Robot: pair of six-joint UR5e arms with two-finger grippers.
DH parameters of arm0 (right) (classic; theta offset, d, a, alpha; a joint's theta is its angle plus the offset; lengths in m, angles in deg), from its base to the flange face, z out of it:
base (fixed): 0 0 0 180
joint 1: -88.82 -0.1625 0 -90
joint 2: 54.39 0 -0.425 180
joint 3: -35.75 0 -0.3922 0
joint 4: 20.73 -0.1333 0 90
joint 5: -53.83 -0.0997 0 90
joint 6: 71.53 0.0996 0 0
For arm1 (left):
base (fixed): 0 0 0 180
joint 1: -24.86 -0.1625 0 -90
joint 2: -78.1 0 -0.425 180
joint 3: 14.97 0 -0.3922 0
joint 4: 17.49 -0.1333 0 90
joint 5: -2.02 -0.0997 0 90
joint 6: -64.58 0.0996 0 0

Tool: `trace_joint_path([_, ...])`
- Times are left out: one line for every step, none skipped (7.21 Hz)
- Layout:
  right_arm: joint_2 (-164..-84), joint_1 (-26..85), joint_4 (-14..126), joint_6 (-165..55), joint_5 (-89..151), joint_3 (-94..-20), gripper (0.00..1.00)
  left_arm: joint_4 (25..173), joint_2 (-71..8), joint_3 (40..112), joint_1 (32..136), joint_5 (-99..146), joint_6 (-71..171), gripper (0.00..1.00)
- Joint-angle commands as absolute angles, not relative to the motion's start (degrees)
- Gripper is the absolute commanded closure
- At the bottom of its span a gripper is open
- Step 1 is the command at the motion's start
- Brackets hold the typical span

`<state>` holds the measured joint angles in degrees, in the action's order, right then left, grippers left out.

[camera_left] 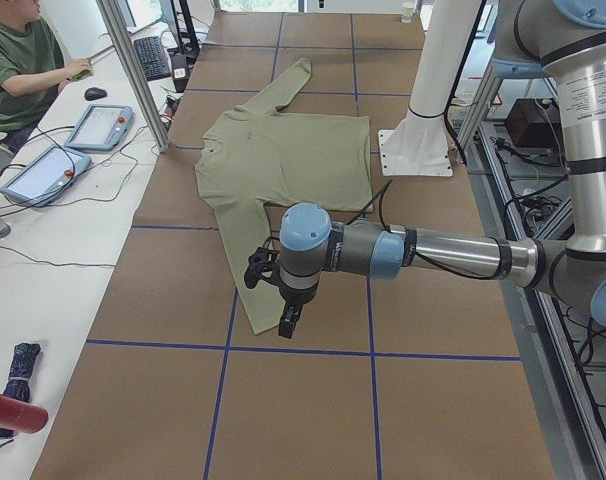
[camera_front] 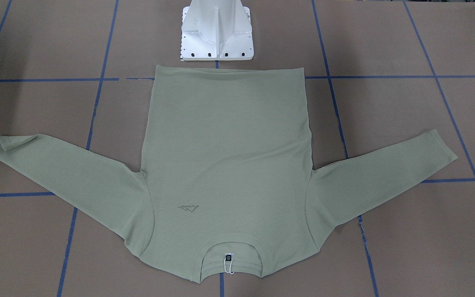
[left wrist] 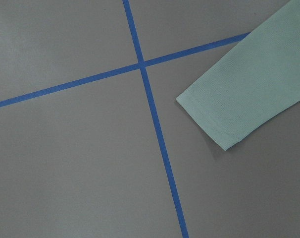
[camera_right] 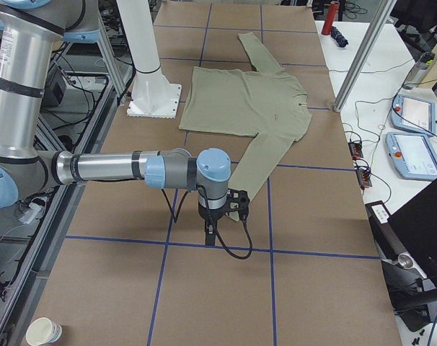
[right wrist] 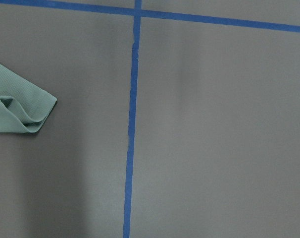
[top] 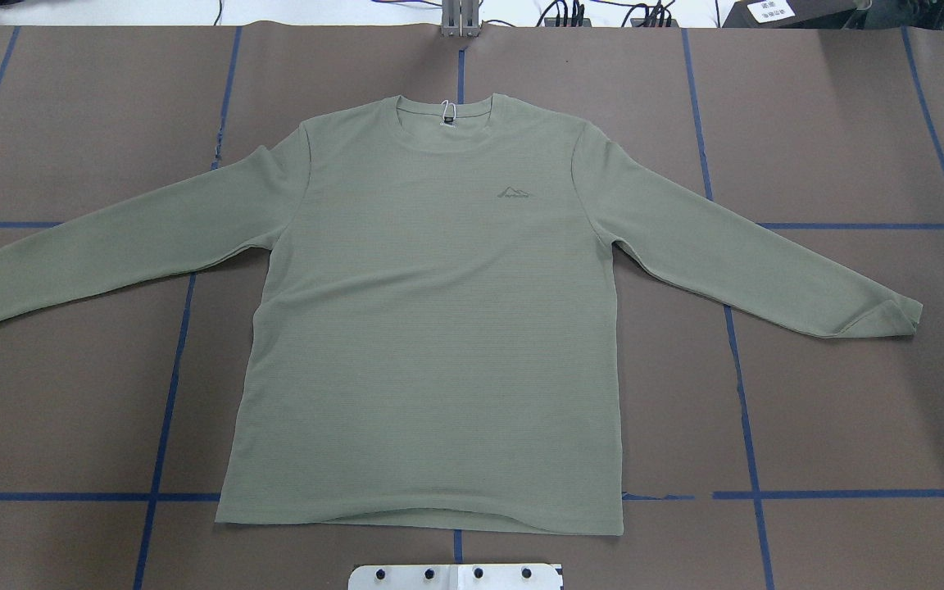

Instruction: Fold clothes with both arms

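Observation:
The pale sage-green long-sleeved shirt (top: 431,328) lies flat and front up on the brown table, sleeves spread, black neck tag (top: 446,120) at the far edge. It also shows in the front view (camera_front: 229,144). The cuff on the robot's right (top: 898,315) is creased over; it shows in the right wrist view (right wrist: 21,111). The other cuff (left wrist: 229,104) lies flat. The left gripper (camera_left: 288,322) hovers just beyond that sleeve's end. The right gripper (camera_right: 211,234) hovers just beyond the right cuff. Neither shows in the overhead or front views, so I cannot tell if they are open or shut.
The white base pedestal (camera_front: 216,31) stands just behind the shirt's hem. Blue tape lines (top: 165,410) grid the table. A seated operator (camera_left: 23,60) and teach pendants (camera_left: 98,125) are on the side bench. A paper cup (camera_right: 45,331) stands by the table's corner.

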<state>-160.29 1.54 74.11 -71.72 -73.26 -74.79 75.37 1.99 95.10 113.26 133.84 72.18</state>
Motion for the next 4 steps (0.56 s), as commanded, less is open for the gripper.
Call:
trace_joint_path([-160.30,1.54,74.10,-71.71,-73.44,-74.82,0.00,75.15,2.07,96.47,113.19,133.85,72.31,0.00])
trace_joint_path([-160.12,1.63,74.10,-71.36,-73.44,-74.82,0.00,75.50,2.07,96.74,113.27,133.85,72.31,0.00])
trace_joint_path([-159.25,1.63,74.10,-70.83,-73.52,-74.90,0.00,76.80,1.90,98.66,113.19,133.77,72.40,0.00])
trace_joint_path([-154.81,1.71,73.41,-70.83,-73.61,-74.99,0.00,82.39,1.99,100.07,113.27,133.77,72.05,0.00])
